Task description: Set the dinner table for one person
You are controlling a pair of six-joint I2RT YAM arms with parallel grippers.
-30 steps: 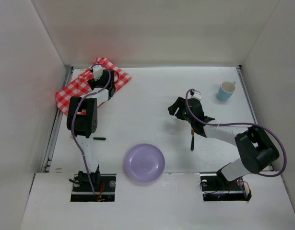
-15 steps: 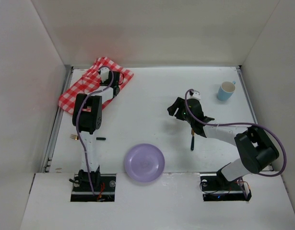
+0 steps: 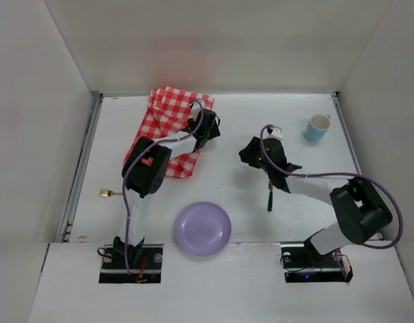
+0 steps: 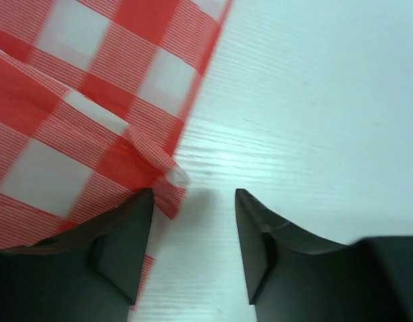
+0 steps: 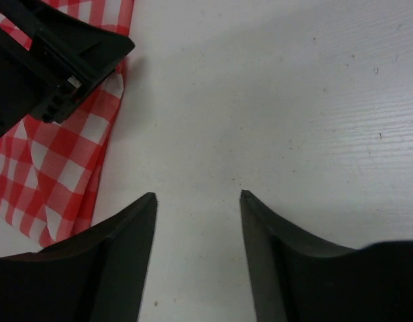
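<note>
The red-and-white checked cloth (image 3: pixel 167 114) lies rumpled on the white dinner table (image 3: pixel 274 111), left of centre. My left gripper (image 3: pixel 208 129) is at its right edge. In the left wrist view the left gripper (image 4: pixel 194 193) is open, with a cloth corner (image 4: pixel 156 164) beside its left finger and bare table (image 4: pixel 313 100) between the jaws. My right gripper (image 3: pixel 249 153) is open and empty over bare table (image 5: pixel 273 100); the right wrist view shows this gripper (image 5: pixel 198 194), the cloth (image 5: pixel 52 161) and the left gripper (image 5: pixel 52 54) to its left.
A purple plate (image 3: pixel 202 228) sits near the front middle. A blue cup (image 3: pixel 318 127) stands at the back right. A dark-handled utensil (image 3: pixel 269 198) lies under the right arm. A gold fork tip (image 3: pixel 107 193) shows at the left, by the left arm.
My left gripper has swept right from the back left corner, and the checked cloth has come with it toward the middle. The right arm has barely moved.
</note>
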